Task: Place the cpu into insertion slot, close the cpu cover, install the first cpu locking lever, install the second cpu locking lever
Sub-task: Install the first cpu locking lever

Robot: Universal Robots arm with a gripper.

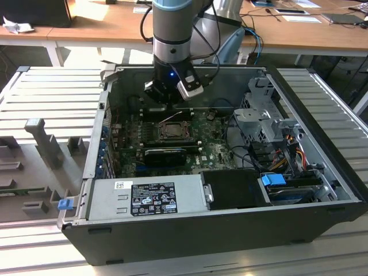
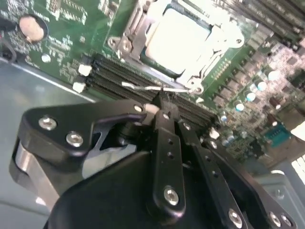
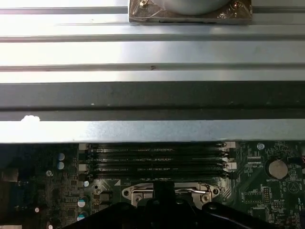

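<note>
One gripper [image 2: 161,102], fingers pressed together, hovered over the thin wire locking lever [image 2: 157,88] beside the memory slots [image 2: 124,78]. Sat in the insertion slot [image 2: 143,50]: the cpu [image 2: 178,38], under the cpu cover [image 2: 217,52].

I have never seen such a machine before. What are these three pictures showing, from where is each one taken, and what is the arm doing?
The exterior view looks from outside at an open computer case lying on its side on a ribbed metal table. A robot arm reaches down into it. The other two pictures come from cameras riding near the arm's wrist.

Inside the case lies the green motherboard, with a power supply box nearest the exterior camera. On the board is the insertion slot, and in the second wrist view the pale cpu already sits in it.

The black gripper has its fingertips drawn together at a thin wire lever beside the slot. The first wrist view shows the memory slots and the case wall.
</note>
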